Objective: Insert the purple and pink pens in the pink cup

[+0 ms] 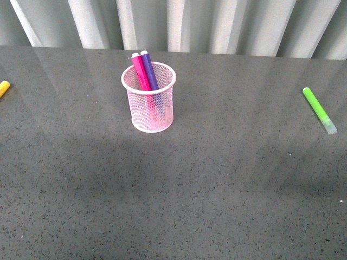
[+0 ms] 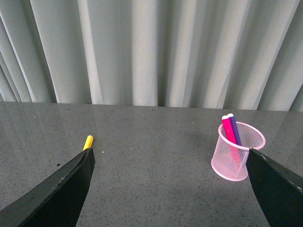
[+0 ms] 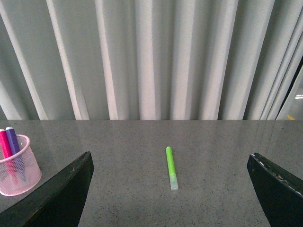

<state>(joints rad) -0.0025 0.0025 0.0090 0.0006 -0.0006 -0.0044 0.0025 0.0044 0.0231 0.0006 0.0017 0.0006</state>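
I've got the pink cup [image 1: 149,103] standing upright on the gray table [image 1: 217,184], a bit left of centre and toward the far side in the front cam. Both task pens are inside it: pink pen [image 1: 141,72] and purple pen [image 1: 148,69] side by side, touching or nearly so, both leaning toward the far-left part of the rim w/ their upper ends poking out above it; lower parts show faintly thru the mesh. Pink one sits left of the purple one from the front. Same thing in the left wrist cam: cup [image 2: 236,151] w/ pink pen [image 2: 228,128] and purple pen [image 2: 234,127] sticking out. Right wrist cam agrees, cup [image 3: 18,165] at the frame edge, pens [image 3: 9,142] up in it. Outward from there: green marker [image 1: 319,109] lies flat well off to the right near the table edge, clear cap end toward me; right wrist cam sees it too [image 3: 171,166], apart from everything. Yellow marker [image 1: 4,88] lies at the far left edge, mostly cut off in front; left wrist cam shows it [image 2: 88,142] flat on the table. Left gripper [image 2: 168,189] has its two dark fingers spread wide, nothing between them, well apart from the cup. Right gripper [image 3: 168,189] likewise spread wide and holding nothing. Pleated gray curtain [image 1: 179,24] behind the table.
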